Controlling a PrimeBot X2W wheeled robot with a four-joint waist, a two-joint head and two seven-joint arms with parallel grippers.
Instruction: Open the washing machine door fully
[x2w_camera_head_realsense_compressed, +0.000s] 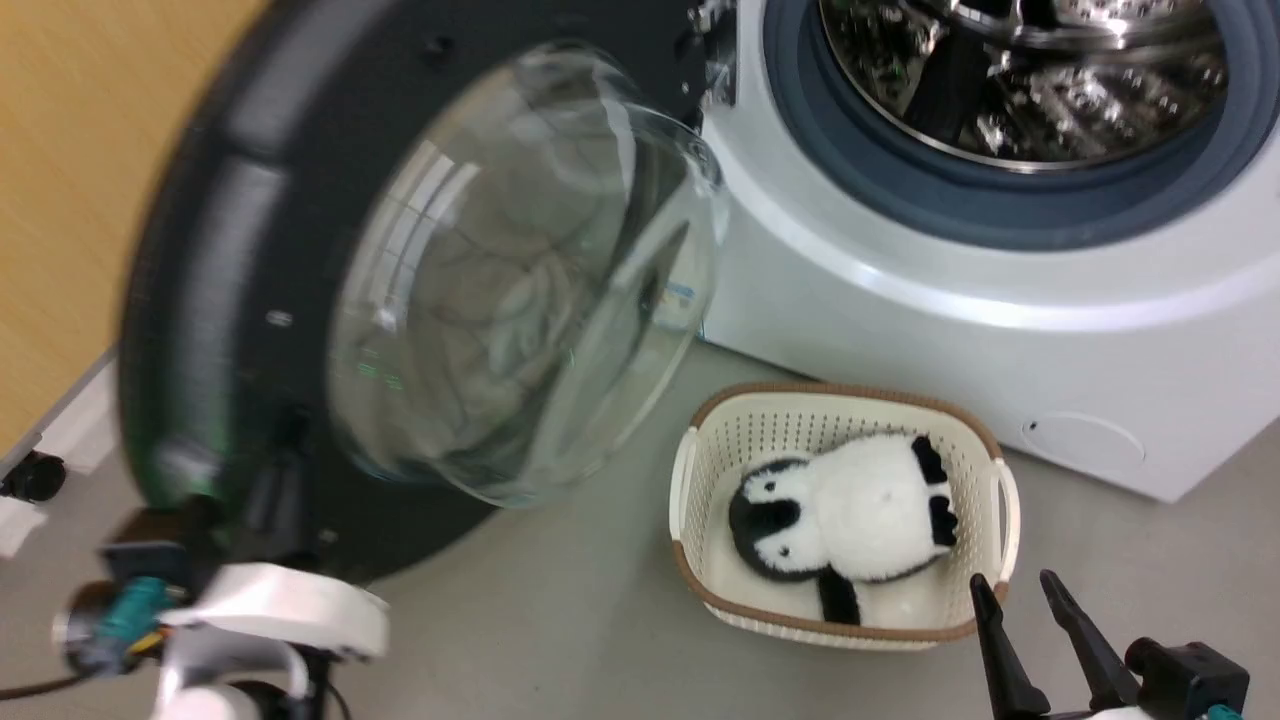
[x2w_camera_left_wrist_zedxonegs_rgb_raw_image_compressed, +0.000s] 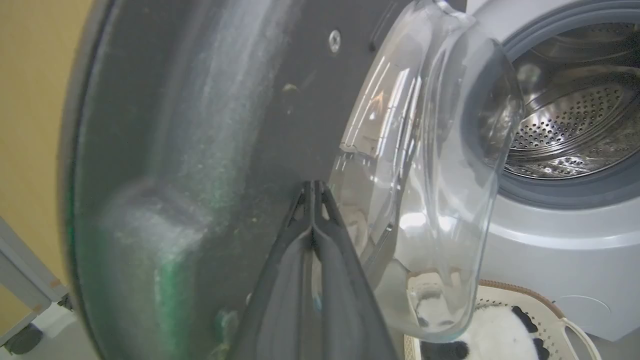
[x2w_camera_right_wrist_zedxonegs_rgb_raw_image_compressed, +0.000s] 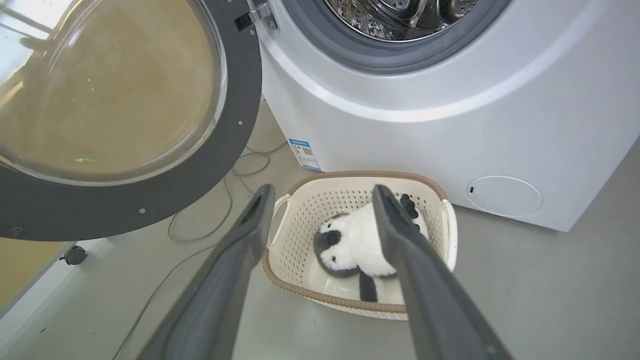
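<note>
**A:** How does the left gripper (x2w_camera_left_wrist_zedxonegs_rgb_raw_image_compressed: 312, 186) stand?

**B:** Its fingers are pressed together with nothing between them. The tips lie at the dark inner face of the washing machine door (x2w_camera_left_wrist_zedxonegs_rgb_raw_image_compressed: 210, 125), just beside the clear glass bowl (x2w_camera_left_wrist_zedxonegs_rgb_raw_image_compressed: 430, 165) (whether they actually touch that face, I cannot tell).

**A:** And the right gripper (x2w_camera_head_realsense_compressed: 1013, 582)?

**B:** Its fingers are spread wide and empty. It is low at the right of the head view, near the rim of a cream basket (x2w_camera_head_realsense_compressed: 690, 470). A black-and-white plush penguin (x2w_camera_head_realsense_compressed: 850, 510) lies in the basket.

**A:** Where is the door?

**B:** It stands open, well away from the washing machine (x2w_camera_head_realsense_compressed: 900, 300), hinged on the robot's left of the opening. The grey gasket (x2w_camera_head_realsense_compressed: 900, 190) and the steel drum (x2w_camera_head_realsense_compressed: 1030, 80) are fully exposed. The basket sits on the grey floor (x2w_camera_head_realsense_compressed: 560, 620) in front of the machine.

**A:** Anything further out?

**B:** There is a blue sticker (x2w_camera_right_wrist_zedxonegs_rgb_raw_image_compressed: 305, 154) low on the machine's front. A thin cable (x2w_camera_right_wrist_zedxonegs_rgb_raw_image_compressed: 200, 235) lies on the floor below the door, and a yellow wall (x2w_camera_head_realsense_compressed: 70, 150) stands behind the door.
</note>
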